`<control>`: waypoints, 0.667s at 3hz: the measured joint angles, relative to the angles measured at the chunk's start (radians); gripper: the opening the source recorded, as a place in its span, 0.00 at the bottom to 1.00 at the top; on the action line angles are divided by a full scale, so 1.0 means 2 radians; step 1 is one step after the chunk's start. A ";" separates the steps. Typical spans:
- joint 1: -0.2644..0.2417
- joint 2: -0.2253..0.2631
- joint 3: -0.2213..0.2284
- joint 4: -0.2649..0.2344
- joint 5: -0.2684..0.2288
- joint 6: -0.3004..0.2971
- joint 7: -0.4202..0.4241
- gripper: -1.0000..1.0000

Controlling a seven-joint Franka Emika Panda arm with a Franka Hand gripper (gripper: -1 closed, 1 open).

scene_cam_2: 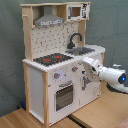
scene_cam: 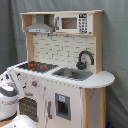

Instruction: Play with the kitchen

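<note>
Kitchen (scene_cam_2: 50,95) stands upright on wood floor (scene_cam_2: 95,112), grey curtain (scene_cam_2: 11,60) behind it. Worktop carries hob (scene_cam_2: 51,59) w/ red rings, grey sink (scene_cam_2: 80,50), black faucet (scene_cam_2: 75,38). Above: hood (scene_cam_2: 48,21) and microwave (scene_cam_2: 77,11). Front panel: knobs (scene_cam_2: 56,76), oven door (scene_cam_2: 64,95).

Gripper (scene_cam_2: 84,62) sits at kitchen's front face, just below worktop edge, at the second exterior view's right of the knobs and oven door. Rel. to gripper: hob is up and toward the second exterior view's left; sink and faucet above and behind; hood and microwave well above. Contact w/ front panel: cannot tell. Finger opening: cannot tell.

In the first exterior view, the white arm (scene_cam: 9,95) shows at the first exterior view's left edge, beside the kitchen (scene_cam: 75,75).
</note>
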 joint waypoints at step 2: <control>0.067 -0.005 0.000 -0.001 0.002 -0.075 0.027 1.00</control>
